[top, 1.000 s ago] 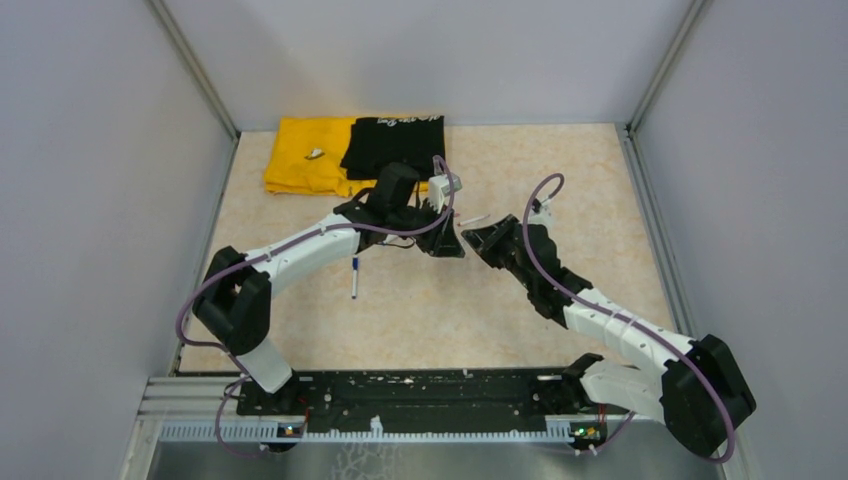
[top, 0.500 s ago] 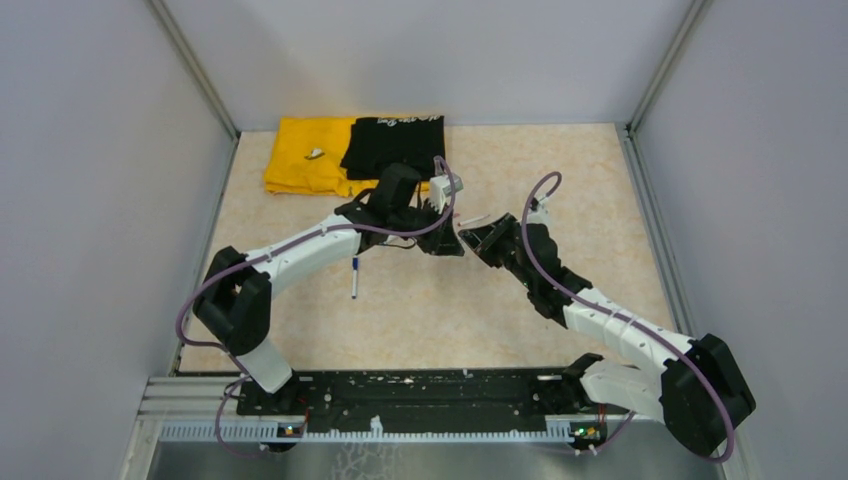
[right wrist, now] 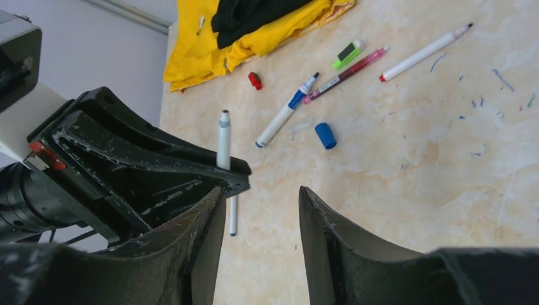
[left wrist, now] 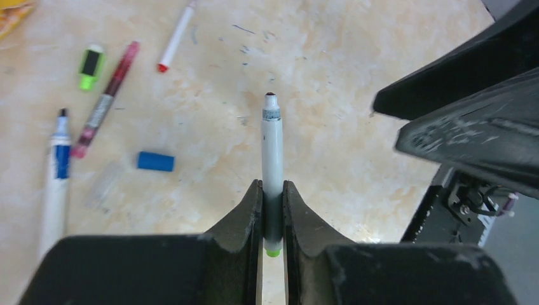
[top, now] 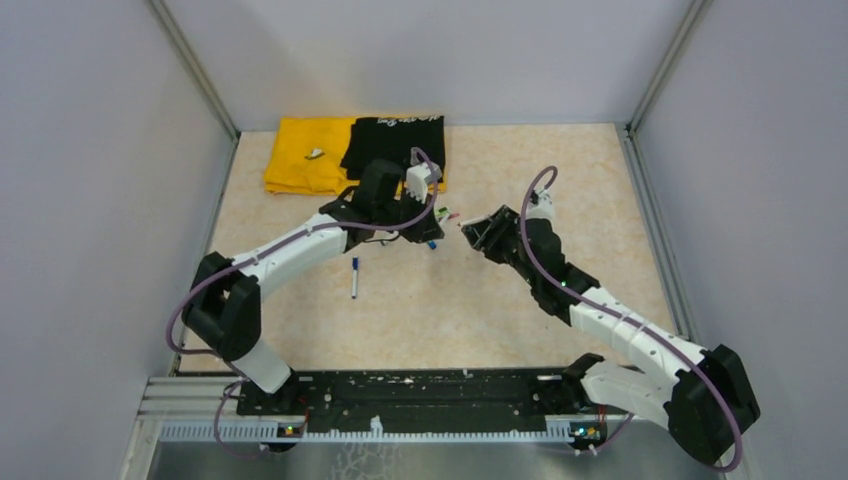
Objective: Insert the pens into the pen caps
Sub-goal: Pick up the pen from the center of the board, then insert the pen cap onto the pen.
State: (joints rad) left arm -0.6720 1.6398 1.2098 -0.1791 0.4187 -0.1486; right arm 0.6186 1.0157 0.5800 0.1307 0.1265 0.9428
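On the top camera the left gripper [top: 432, 222] and the right gripper [top: 467, 228] sit close together over the middle of the table [top: 560, 180]. A yellow cloth [top: 300, 160] and a black cloth [top: 392, 145] lie at the far edge, and a stray pen [top: 354, 277] lies alone beside the left forearm. My worry here is the two heads knocking if either one swings in carelessly. On the left wrist camera, that gripper's fingers are clamped tight on a white pen [left wrist: 271, 146], taken low near its green end. The dark tip points away and most of the barrel sticks out free, so I judge that a push into a cap could tilt it or slide it through the grip. Below it on the table lie a red-tipped pen [left wrist: 176, 37], a maroon pen [left wrist: 105, 100], a blue-banded pen [left wrist: 57, 178], a green cap [left wrist: 91, 65] and a blue cap [left wrist: 156, 161]. On the right wrist camera, that gripper's fingers stand apart with nothing between them, and a red cap [right wrist: 255, 80] lies near the yellow cloth. The caps are small and round, so a pinch slightly off centre could send one rolling. My count is five pens, one held and four lying, and three caps; a faint clear shape beside the blue cap might be a fourth, but I cannot tell.
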